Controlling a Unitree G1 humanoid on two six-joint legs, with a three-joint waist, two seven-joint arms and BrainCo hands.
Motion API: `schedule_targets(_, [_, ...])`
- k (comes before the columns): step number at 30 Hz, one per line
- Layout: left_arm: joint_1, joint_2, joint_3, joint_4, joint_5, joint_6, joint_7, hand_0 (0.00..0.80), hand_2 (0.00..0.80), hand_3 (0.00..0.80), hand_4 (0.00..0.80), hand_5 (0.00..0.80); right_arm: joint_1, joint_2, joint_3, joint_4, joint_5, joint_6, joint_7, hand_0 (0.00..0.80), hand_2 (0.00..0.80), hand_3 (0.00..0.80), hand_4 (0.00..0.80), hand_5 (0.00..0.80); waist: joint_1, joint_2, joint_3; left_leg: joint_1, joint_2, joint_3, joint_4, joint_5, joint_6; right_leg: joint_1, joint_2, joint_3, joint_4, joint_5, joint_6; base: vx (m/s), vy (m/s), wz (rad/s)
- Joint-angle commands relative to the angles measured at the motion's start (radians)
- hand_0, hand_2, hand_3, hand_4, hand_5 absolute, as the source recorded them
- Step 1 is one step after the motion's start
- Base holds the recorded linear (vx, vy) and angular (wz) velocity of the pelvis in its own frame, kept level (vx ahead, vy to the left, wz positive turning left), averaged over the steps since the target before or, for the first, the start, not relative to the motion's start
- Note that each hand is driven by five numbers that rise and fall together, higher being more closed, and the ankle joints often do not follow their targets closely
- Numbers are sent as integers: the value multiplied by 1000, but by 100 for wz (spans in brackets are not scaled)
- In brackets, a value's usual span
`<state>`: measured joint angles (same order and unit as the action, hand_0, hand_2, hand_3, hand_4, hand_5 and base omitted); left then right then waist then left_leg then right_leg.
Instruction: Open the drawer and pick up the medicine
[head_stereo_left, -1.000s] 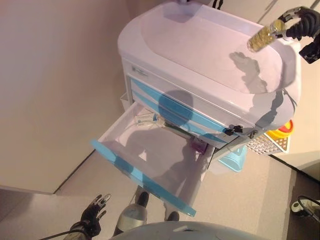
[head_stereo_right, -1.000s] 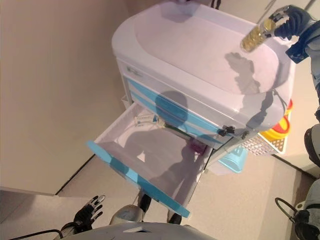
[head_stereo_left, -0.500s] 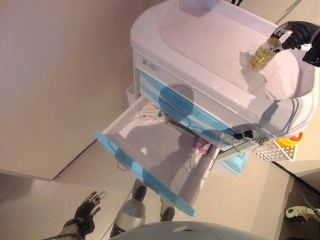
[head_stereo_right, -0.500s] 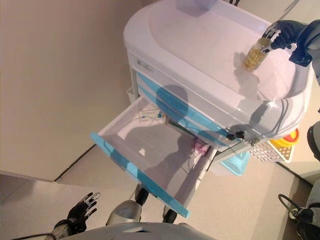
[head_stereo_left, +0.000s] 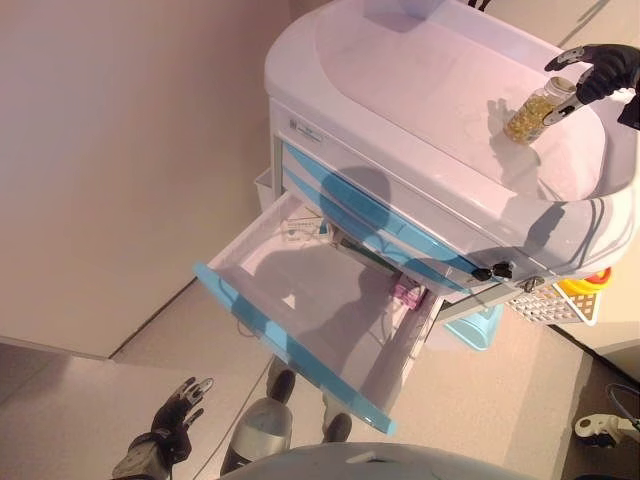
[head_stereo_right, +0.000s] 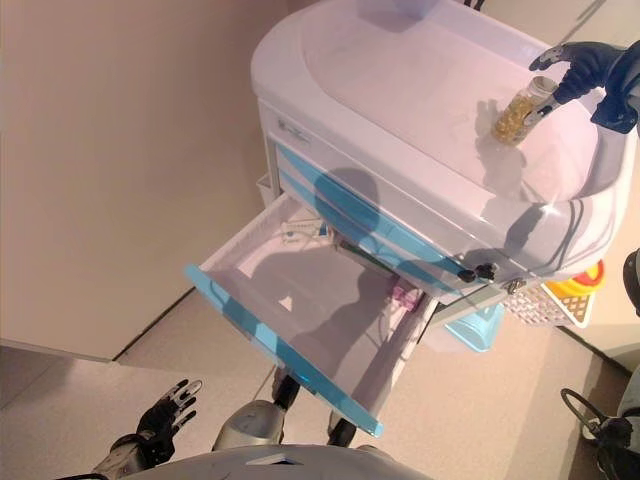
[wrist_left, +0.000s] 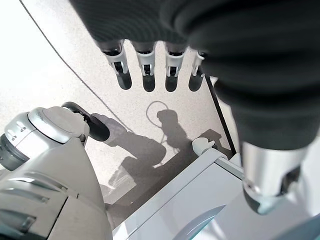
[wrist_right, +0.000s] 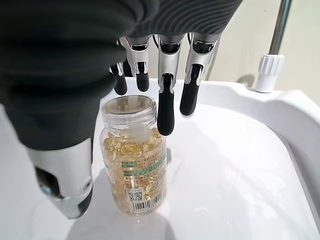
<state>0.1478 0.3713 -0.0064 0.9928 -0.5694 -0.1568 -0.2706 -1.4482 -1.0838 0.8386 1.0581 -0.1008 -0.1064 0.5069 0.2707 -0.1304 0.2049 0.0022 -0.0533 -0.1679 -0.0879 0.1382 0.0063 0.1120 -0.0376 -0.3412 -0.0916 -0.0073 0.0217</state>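
Note:
The medicine, a clear bottle of yellow capsules (head_stereo_left: 537, 108), stands upright on the white cart's top (head_stereo_left: 400, 80) near its far right rim. My right hand (head_stereo_left: 603, 68) is just beyond it. In the right wrist view its fingers (wrist_right: 165, 85) are straight above the bottle (wrist_right: 132, 155) and the thumb is beside it, not closed on it. The bottom drawer (head_stereo_left: 300, 300) with a blue front is pulled out. My left hand (head_stereo_left: 168, 430) hangs open low at the left, near the floor.
A pink item (head_stereo_left: 405, 293) and a small packet (head_stereo_left: 298, 232) lie in the open drawer. A white mesh basket (head_stereo_left: 555, 305), a yellow container (head_stereo_left: 590, 285) and a light blue bin (head_stereo_left: 478, 325) hang on the cart's right side. A beige wall stands on the left.
The bottle was held tilted in the air above the cart top. It now stands on the top, and my right hand has opened off it. The camera has shifted.

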Motion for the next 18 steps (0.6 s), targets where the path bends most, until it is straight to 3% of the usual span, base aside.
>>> schedule_targets(1, [32,54,-41,-51,-21,-15,-6,0,0,0,0,0,-125,-74,78,-7,8,-12,-7,0,0,0,0,0,20,-29,-9,47,-27,48,6,-133,-6,-2,-12,17,65,-7,40,0,0,0])
schedule_targets(12, [26,61,-42,-32,-18,-15,-12,0,0,0,0,0,-177,-96,89,9,89,-12,-88,0,0,0,0,0,6,-28,-21,55,-25,63,6,-139,-6,0,-13,25,63,-4,44,-4,-4,-1])
schedule_targets(18, [23,59,-43,1,9,-5,-15,0,0,0,0,0,-225,-141,95,-6,152,0,-176,0,0,0,0,0,-28,-24,-46,65,-24,90,10,-150,-3,-5,-15,47,68,-3,51,-29,-10,-7])
